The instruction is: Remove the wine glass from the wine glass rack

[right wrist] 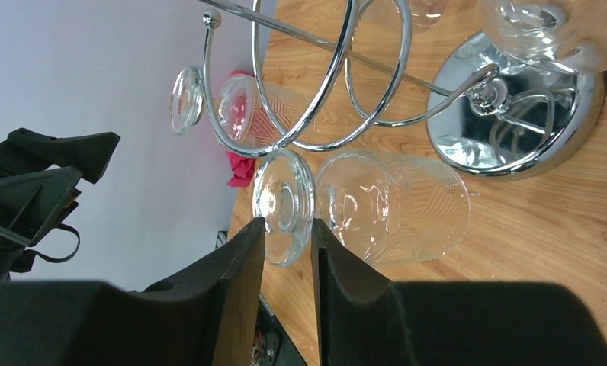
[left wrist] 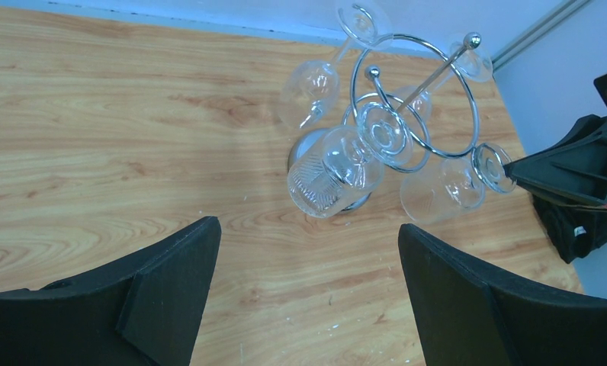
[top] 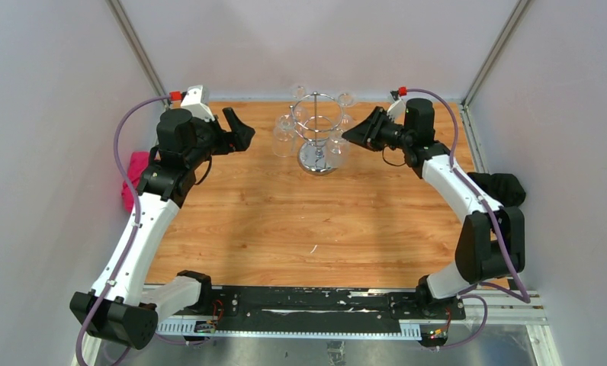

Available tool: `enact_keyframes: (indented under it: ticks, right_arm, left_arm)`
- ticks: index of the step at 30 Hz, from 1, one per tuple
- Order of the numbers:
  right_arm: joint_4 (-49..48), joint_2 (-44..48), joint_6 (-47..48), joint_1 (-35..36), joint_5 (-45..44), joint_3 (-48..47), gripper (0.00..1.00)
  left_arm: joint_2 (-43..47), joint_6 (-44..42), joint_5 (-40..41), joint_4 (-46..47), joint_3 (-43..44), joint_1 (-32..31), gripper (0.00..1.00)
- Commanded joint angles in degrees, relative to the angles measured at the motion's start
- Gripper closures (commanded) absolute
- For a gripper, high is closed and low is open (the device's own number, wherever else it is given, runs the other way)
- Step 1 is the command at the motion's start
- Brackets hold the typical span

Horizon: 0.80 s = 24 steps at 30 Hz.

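Wood table (top: pixel 285 229), grey walls (top: pixel 49 91) around. Wine glass rack (top: pixel 316 158) at far centre, other glasses (top: pixel 284 142) hang on it, bowls down. Left gripper (left wrist: pixel 308 229) spread wide, holding nothing, left of rack and apart from it. Right gripper (right wrist: pixel 287 229) at right side of rack, fingers (right wrist: pixel 232 290) closing on foot (right wrist: pixel 284 200) of wine glass (right wrist: pixel 392 206) hanging there. I judge glass light, thin, slippery, easy to break. Hold at foot or stem, slide outward off rack, never squeeze bowl.
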State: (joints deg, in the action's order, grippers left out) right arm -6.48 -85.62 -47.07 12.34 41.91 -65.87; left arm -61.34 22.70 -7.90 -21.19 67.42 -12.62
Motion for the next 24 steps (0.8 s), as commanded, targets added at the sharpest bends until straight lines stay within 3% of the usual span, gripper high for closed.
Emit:
enact_keyframes:
  ticks: [1,13,24]
  right_arm:
    - [1.2,2.2,1.0,-0.3,-0.2,-1.7,0.67]
    - [5.0,1.8,3.6,-0.6,-1.6,-4.3,0.80]
    - [4.1,2.4,0.1,-0.7,-1.5,-3.5,0.88]
  left_arm:
    - [0.6,-0.6,0.1,0.7,-0.3,-0.1,0.08]
    - [0.7,-0.6,-0.3,0.9,-0.4,-0.1,0.08]
    - [0.8,-0.6,-0.3,0.9,-0.4,-0.1,0.08]
